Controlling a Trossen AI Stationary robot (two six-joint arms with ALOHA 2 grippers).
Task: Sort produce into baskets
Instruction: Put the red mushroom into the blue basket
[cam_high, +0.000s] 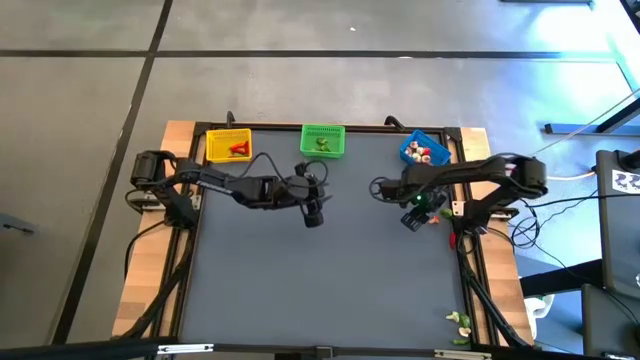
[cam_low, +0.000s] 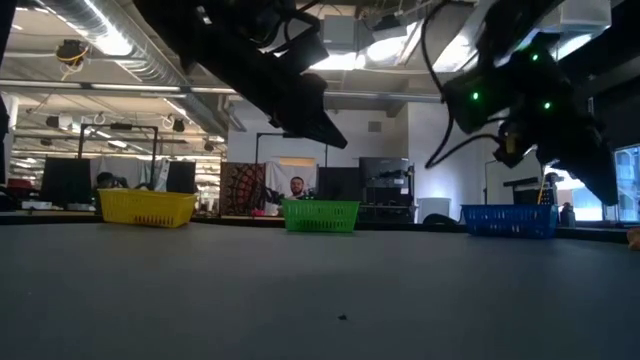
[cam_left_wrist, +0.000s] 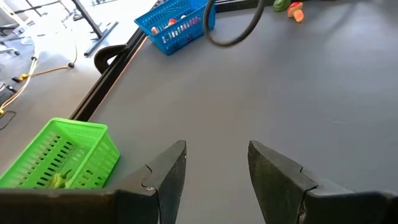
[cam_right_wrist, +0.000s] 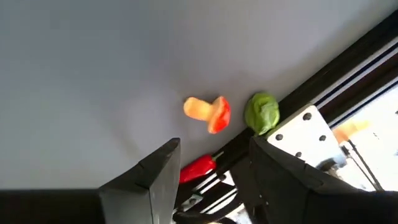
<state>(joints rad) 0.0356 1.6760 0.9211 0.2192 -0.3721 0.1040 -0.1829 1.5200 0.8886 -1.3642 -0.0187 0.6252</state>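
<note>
i see my right end effector (cam_right_wrist: 208, 171) open and empty above a mushroom piece (cam_right_wrist: 209, 112) and green piece (cam_right_wrist: 262, 112) at the counter (cam_high: 320, 270) edge, left end effector (cam_left_wrist: 214, 171) open beside the green basket (cam_left_wrist: 62, 154).

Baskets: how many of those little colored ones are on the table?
3, in a row along the far edge: the yellow basket on the left, the green basket in the middle, the blue basket on the right. None looks hidden.

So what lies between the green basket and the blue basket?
Nothing: in the low view, bare table runs between the green basket and the blue basket.
</note>
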